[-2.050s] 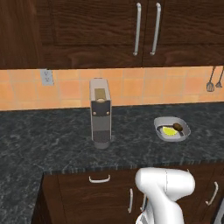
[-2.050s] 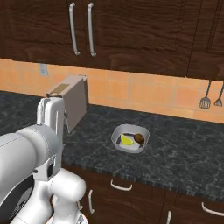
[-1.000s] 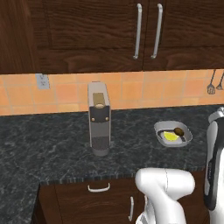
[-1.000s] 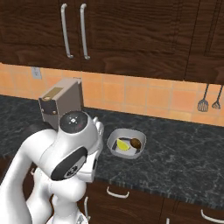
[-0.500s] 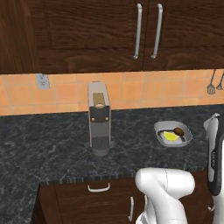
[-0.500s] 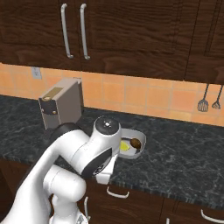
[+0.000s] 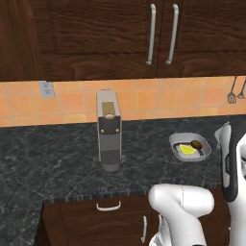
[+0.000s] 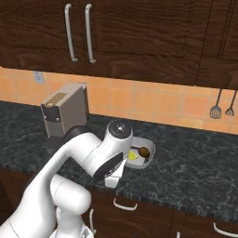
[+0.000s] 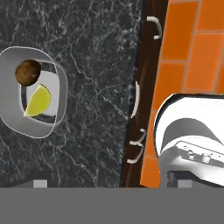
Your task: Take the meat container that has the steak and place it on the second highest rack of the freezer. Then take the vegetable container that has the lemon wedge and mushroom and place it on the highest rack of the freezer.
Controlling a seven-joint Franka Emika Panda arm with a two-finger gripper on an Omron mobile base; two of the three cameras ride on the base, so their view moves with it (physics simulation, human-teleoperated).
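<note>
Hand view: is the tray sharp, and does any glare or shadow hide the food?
Hand view: tray sharp, evenly lit, no glare; lemon wedge and mushroom clear. Right base view: arm covers the tray's left side.

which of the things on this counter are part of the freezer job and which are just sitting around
Part of the job:
vegetable container
lemon wedge
mushroom
gripper, jaws open, holding nothing

Just sitting around:
coffee machine
hanging utensils
wall outlet
</note>
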